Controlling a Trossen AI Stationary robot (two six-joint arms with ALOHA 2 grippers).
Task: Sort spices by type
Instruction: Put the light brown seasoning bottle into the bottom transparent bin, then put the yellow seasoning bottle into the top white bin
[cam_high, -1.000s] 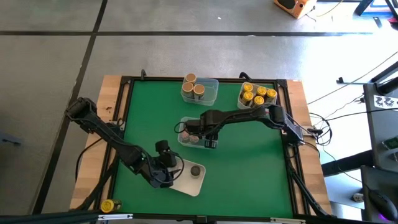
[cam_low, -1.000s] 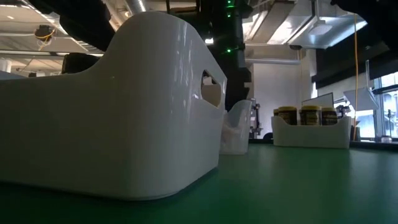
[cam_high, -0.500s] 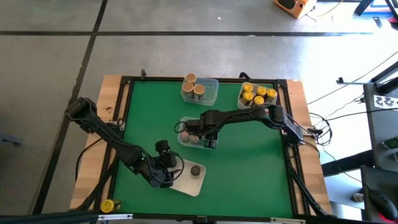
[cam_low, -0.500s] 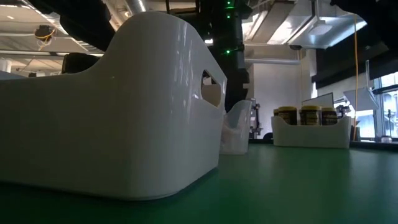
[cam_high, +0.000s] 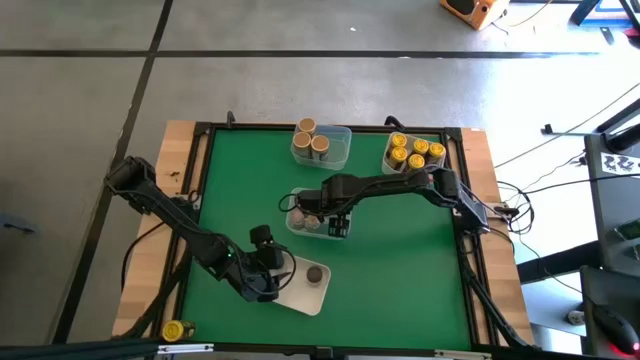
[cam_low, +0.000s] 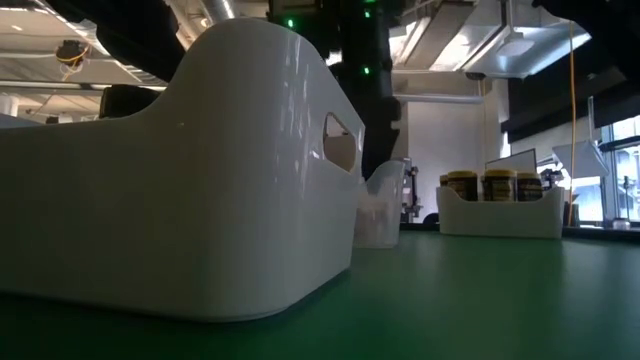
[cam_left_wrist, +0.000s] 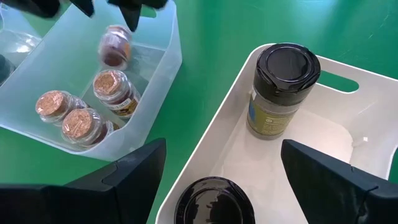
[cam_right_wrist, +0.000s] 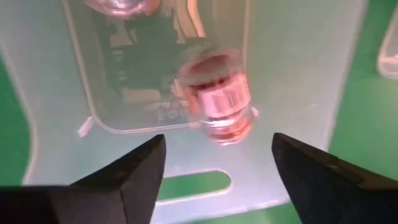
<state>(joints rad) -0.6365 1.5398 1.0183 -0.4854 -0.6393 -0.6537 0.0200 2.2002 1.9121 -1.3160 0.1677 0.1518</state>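
My left gripper (cam_high: 268, 262) (cam_left_wrist: 224, 155) is open over the near-left end of a white tray (cam_high: 296, 297). A dark-lidded jar (cam_left_wrist: 214, 198) stands between its fingers, and I see no touch. A second dark-lidded jar (cam_left_wrist: 283, 87) stands upright farther along the tray. My right gripper (cam_high: 318, 210) (cam_right_wrist: 217, 158) is open above a clear tray (cam_high: 298, 226). A brown-topped jar (cam_right_wrist: 216, 93) (cam_left_wrist: 115, 48) shows blurred just under it, inside the tray and free of the fingers. Three brown-topped jars (cam_left_wrist: 81, 115) lie at the tray's other end.
At the far edge, a clear tray (cam_high: 338, 150) holds three tan-topped jars and a white tray (cam_high: 392, 160) holds several yellow-topped jars. A yellow object (cam_high: 175, 328) lies at the green mat's near-left corner. Bare green mat (cam_high: 400, 270) lies right of the white tray.
My right gripper has shifted a little over the clear tray, either up or toward the table's far edge; I cannot tell which.
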